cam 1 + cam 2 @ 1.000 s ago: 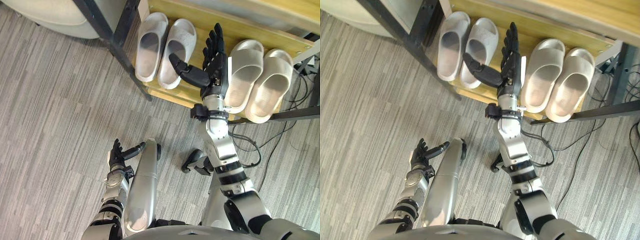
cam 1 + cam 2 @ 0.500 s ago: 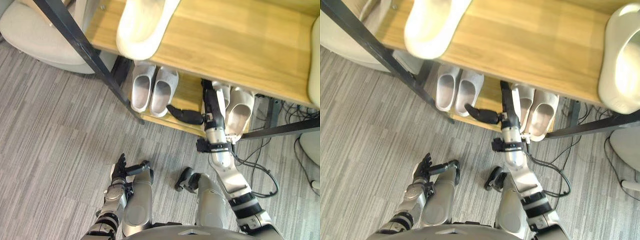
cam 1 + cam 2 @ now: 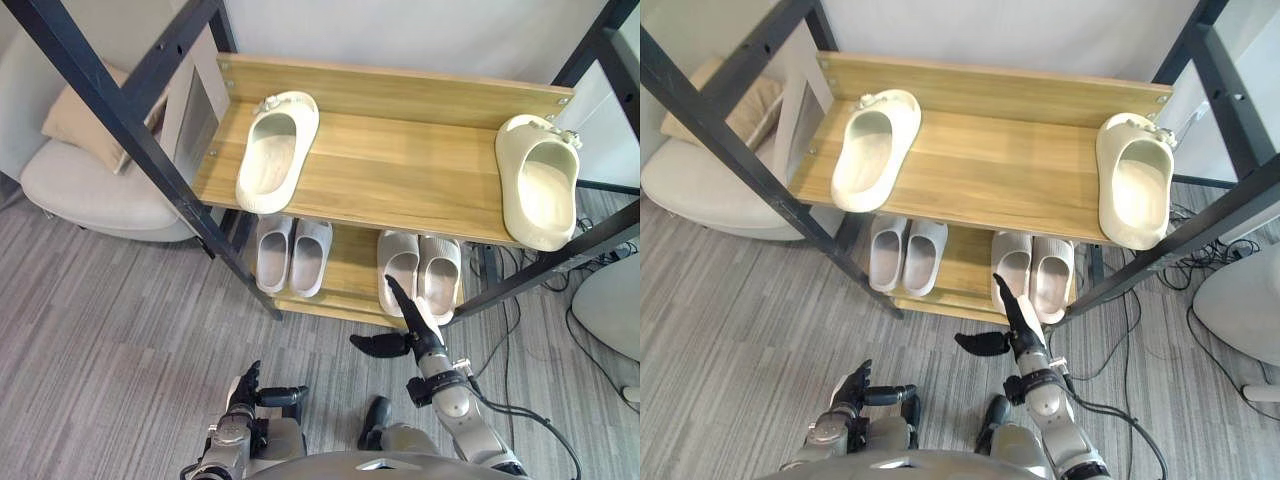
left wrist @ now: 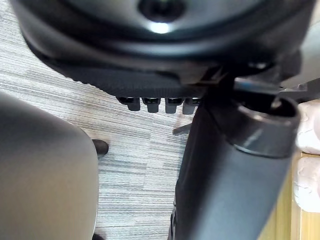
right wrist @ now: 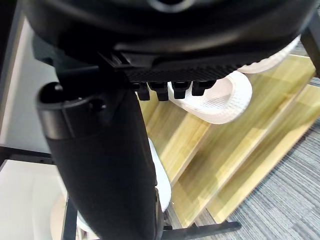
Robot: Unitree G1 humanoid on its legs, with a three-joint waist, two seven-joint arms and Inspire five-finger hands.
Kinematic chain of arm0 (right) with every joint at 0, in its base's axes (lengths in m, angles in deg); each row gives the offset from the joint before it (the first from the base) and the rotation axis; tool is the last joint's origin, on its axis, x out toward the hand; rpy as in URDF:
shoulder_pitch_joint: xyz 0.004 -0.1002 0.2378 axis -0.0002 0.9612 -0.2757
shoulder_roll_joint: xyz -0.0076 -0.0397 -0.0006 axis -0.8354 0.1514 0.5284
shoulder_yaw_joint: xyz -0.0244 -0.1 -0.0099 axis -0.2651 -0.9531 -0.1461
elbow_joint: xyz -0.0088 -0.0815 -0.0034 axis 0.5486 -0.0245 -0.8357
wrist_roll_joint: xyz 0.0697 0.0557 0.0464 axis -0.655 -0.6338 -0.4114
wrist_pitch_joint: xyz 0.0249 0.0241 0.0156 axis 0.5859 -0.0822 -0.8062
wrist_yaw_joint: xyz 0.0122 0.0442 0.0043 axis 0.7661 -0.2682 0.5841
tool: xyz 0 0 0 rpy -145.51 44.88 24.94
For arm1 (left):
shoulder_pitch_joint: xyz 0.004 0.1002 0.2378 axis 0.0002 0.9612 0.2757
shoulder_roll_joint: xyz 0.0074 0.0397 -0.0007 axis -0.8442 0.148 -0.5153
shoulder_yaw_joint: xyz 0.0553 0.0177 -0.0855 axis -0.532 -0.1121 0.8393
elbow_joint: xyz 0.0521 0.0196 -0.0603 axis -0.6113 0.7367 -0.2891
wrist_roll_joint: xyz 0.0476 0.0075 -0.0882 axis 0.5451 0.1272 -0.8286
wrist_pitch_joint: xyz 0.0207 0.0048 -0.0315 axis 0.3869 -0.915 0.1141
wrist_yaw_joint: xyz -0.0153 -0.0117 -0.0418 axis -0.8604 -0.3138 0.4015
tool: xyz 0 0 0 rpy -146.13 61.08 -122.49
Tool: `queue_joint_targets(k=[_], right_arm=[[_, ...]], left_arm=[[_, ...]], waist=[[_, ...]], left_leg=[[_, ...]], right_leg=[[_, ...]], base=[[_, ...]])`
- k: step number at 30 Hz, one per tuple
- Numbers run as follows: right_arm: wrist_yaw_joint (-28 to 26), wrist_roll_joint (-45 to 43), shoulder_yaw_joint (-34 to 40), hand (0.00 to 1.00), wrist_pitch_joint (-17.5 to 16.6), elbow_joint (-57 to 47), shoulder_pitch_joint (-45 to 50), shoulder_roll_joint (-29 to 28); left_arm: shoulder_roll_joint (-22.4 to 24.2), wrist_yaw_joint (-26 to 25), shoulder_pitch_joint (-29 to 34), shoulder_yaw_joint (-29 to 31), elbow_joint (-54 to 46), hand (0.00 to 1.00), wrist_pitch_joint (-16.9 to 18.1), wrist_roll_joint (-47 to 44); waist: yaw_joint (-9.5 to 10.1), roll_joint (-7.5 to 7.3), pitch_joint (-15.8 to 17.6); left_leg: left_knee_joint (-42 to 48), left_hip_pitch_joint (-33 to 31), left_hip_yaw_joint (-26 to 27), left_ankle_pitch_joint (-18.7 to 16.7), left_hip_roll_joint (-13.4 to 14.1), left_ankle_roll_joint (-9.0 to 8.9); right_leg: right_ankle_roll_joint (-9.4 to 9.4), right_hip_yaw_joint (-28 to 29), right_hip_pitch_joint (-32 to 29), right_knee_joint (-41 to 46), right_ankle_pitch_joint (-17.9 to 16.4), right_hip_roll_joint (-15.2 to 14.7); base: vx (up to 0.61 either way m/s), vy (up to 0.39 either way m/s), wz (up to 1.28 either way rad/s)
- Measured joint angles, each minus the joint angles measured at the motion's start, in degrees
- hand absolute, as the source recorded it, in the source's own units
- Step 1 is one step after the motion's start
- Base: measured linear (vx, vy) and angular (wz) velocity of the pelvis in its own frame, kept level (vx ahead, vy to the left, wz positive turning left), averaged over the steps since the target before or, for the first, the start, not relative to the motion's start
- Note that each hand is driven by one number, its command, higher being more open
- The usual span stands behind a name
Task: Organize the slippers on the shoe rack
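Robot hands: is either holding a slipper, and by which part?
Nothing is held: the right robot hand is open before the lower shelf, the left robot hand open above the floor.

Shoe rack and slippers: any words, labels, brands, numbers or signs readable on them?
None readable. The shoe rack shelves are bare wood; the top-shelf slippers and lower-shelf slippers show no print. The small ornaments at the top slippers' toes are too small to make out.
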Motion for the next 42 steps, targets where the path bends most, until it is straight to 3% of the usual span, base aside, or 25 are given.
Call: queue_joint_targets(k=[5,11,21,25,29,32,34,42], right_arm=[[-1.84,-1.58,0.05,1.0,0.53,4.59,0.69,-1.78],[-3.27,-5.15,4.46,1.0,1.79,14.13,0.84,-3.16],[-3.86,-8.56,5.83,1.0,3.24,23.35,0.32,-3.48],[-3.78,-8.77,6.75,1.0,3.42,24.15,0.43,-3.38],[-4.65,-9.03,7.09,1.0,3.25,24.13,0.62,-2.68],[-6.07,-9.42,7.62,1.0,3.08,24.14,0.66,-2.28],[-7.13,-9.59,7.58,1.0,2.96,24.21,0.63,-1.78],[-7.6,-9.0,7.33,1.0,2.98,25.41,-0.04,-0.68]], left_arm=[[0.24,0.58,0.7,0.02,0.0,1.0,-0.23,0.88],[0.48,0.8,0.84,0.14,0.34,1.0,-0.47,1.54],[0.01,1.72,1.57,-0.88,-1.76,1.0,-0.41,3.29],[-1.72,2.59,5.25,-6.55,-11.18,1.0,-0.37,3.22],[-5.1,7.63,14.39,-13.64,-32.11,1.0,0.6,-0.66],[-8.67,12.0,16.89,-19.36,-42.85,1.0,0.84,-5.21],[-10.23,15.1,16.83,-22.78,-47.59,1.0,0.87,-9.94],[-10.16,19.27,11.76,-32.35,-60.61,1.0,0.76,-19.56]], waist=[[-0.08,0.18,-1.18],[-0.14,-0.19,-1.8],[-0.21,-0.94,-1.71],[-0.27,-0.96,-1.63],[-0.24,-0.86,-1.56],[-0.13,-0.13,-1.33],[-0.18,0.44,-1.62],[-0.94,1.42,-2.17]], left_leg=[[-1.4,2.79,1.14,0.1,-0.26,-0.12],[-2.3,5.12,1.36,0.2,-0.37,0.04],[-3.53,7.01,1.67,0.59,-1.13,0.76],[-3.63,7.28,1.26,0.63,-1.56,1.16],[-3.74,7.37,0.32,0.69,-2.42,1.7],[-3.88,7.37,-0.05,0.8,-2.99,2.08],[-4.15,7.47,-0.09,0.93,-3.19,2.28],[-5.34,9.1,0.1,1.27,-3.57,2.75]], right_leg=[[-0.11,1.03,3.51,-4.62,2.23,1.13],[-0.11,1.59,5.14,-4.82,2.23,1.4],[0.12,2.29,5.95,-4.88,2.42,0.94],[0.19,2.0,6.46,-4.87,2.46,0.56],[0.39,1.02,6.84,-4.86,2.5,-0.35],[0.76,0.72,6.99,-4.85,2.6,-0.88],[0.89,0.67,7.01,-4.83,2.63,-1.09],[1.12,0.7,7.98,-4.68,2.58,-1.44]], base=[[0.0,0.004,-0.11],[-0.01,0.008,-0.03],[-0.01,0.03,-0.03],[0.01,0.023,0.05],[-0.01,0.053,0.12],[-0.01,0.045,0.07],[0.0,0.022,0.02],[0.0,0.001,0.0]])
